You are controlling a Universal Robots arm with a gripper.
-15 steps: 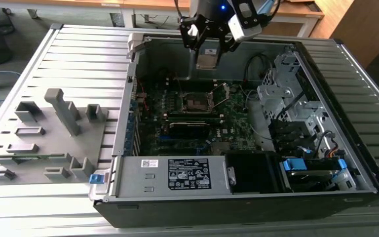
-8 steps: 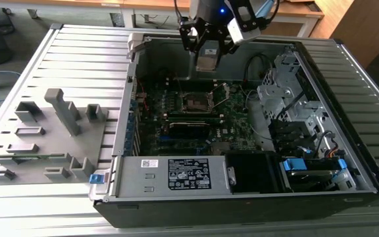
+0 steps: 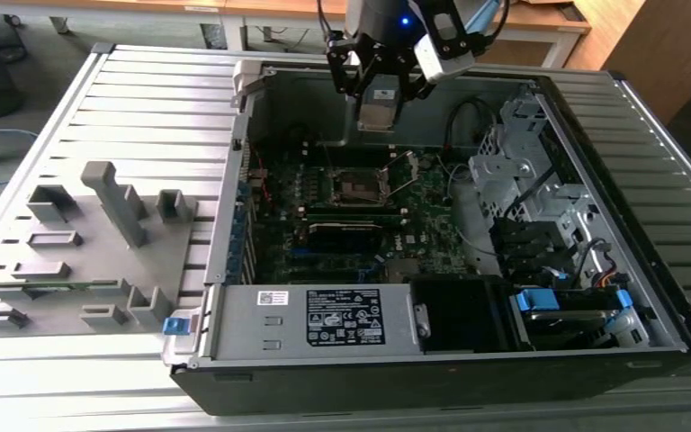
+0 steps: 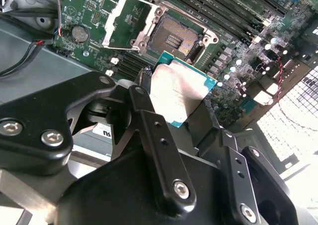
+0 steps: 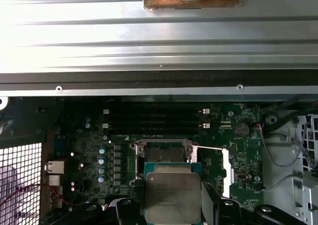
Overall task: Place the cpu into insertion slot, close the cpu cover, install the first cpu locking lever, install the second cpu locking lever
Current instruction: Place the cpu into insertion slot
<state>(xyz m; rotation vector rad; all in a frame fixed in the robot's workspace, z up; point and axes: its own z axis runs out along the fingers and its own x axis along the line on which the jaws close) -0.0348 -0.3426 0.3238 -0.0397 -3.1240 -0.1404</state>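
Observation:
My gripper (image 3: 376,110) hangs above the back of the open computer case, shut on the cpu (image 3: 376,119). The cpu (image 4: 175,92) is a flat square chip with a dull silver top, held by its edges between the two black fingers (image 4: 145,111). The insertion slot (image 4: 177,36) lies on the green motherboard below and beyond the cpu, with its dark centre bare. The cpu cover (image 4: 120,22), a thin metal frame with a square window, is swung open beside the slot. In the first wrist view the cpu (image 5: 172,195) hovers just short of the insertion slot (image 5: 164,154).
The case walls (image 3: 231,198) ring the motherboard. A power supply (image 3: 321,319) fills the case's front, and a metal drive cage (image 3: 525,180) with cables stands on the exterior view's right. Long black memory slots (image 4: 223,6) run beside the socket. A grey fixture (image 3: 82,252) stands outside.

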